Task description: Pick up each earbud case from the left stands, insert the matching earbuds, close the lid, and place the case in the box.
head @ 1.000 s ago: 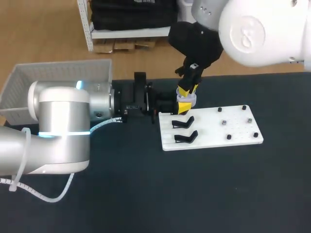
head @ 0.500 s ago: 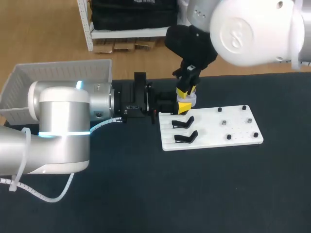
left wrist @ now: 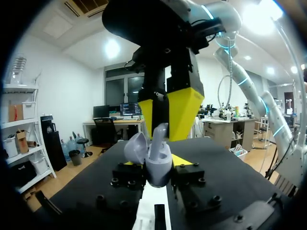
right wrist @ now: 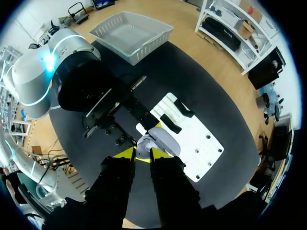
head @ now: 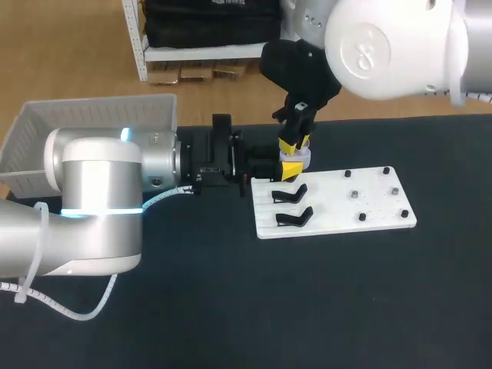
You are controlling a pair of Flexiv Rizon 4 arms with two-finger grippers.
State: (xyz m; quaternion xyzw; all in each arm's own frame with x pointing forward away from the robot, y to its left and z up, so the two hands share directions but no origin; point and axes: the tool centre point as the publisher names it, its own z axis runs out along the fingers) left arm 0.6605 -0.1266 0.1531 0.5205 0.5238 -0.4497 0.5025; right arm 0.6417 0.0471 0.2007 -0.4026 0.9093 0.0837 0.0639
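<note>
Earbud case (left wrist: 156,167) is being held clamped in the left hand (head: 288,167), lid (left wrist: 135,147) open, over the white board's (head: 361,204) corner beside the two black stands (head: 292,192). An earbud (left wrist: 160,132) is being pinched by the right hand (head: 290,146) straight above the case, its lower end in the open case. The box (head: 92,127) is sitting well apart at the worktop's (head: 307,307) far left edge.

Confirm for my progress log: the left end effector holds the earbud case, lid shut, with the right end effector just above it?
Not quite: the left wrist view shows the lid open. The left end effector holds the earbud case, the right end effector just above it.
</note>
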